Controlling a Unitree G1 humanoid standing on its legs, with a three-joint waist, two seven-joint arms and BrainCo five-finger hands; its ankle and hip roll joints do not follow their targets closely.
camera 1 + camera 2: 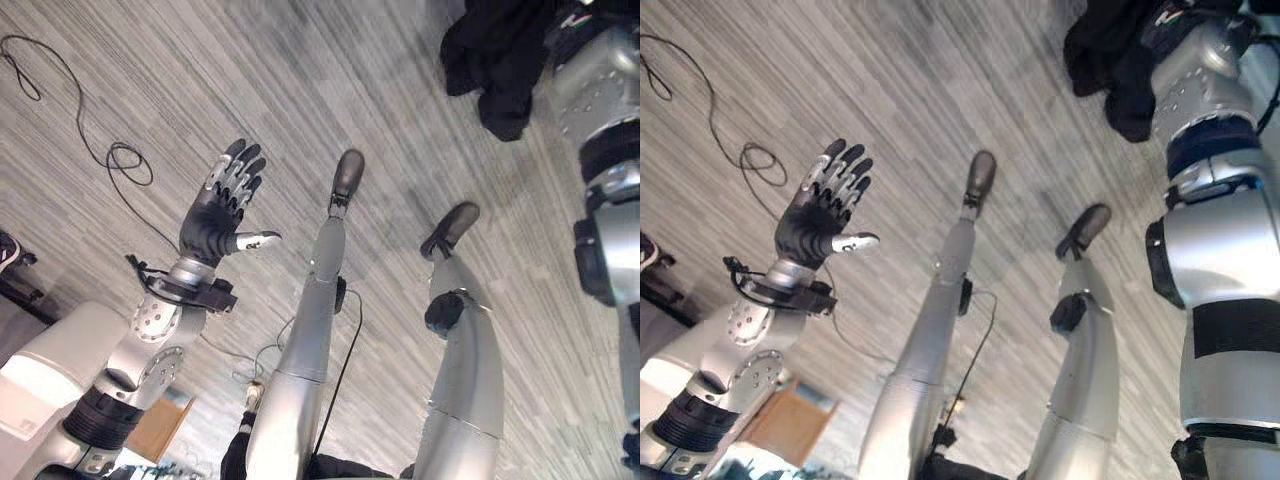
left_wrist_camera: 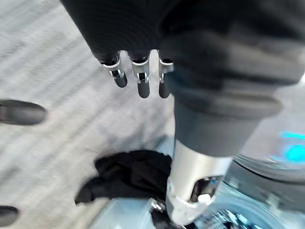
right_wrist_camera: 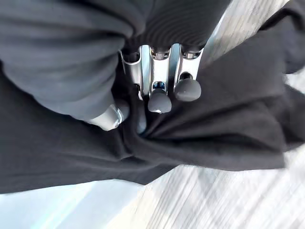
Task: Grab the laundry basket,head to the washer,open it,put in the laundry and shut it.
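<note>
Over grey plank floor [image 1: 330, 80], the left hand [image 1: 215, 215] is spread empty; the right hand [image 3: 157, 81] apparently pinches dark laundry [image 3: 228, 124].

Left hand [image 2: 143, 71] above bare floor

Even, soft daylight on the pale wood floor [image 1: 300, 90], shadows faint; both wrist views are blurred close up, and the dark cloth [image 3: 228, 129] loses detail
</note>
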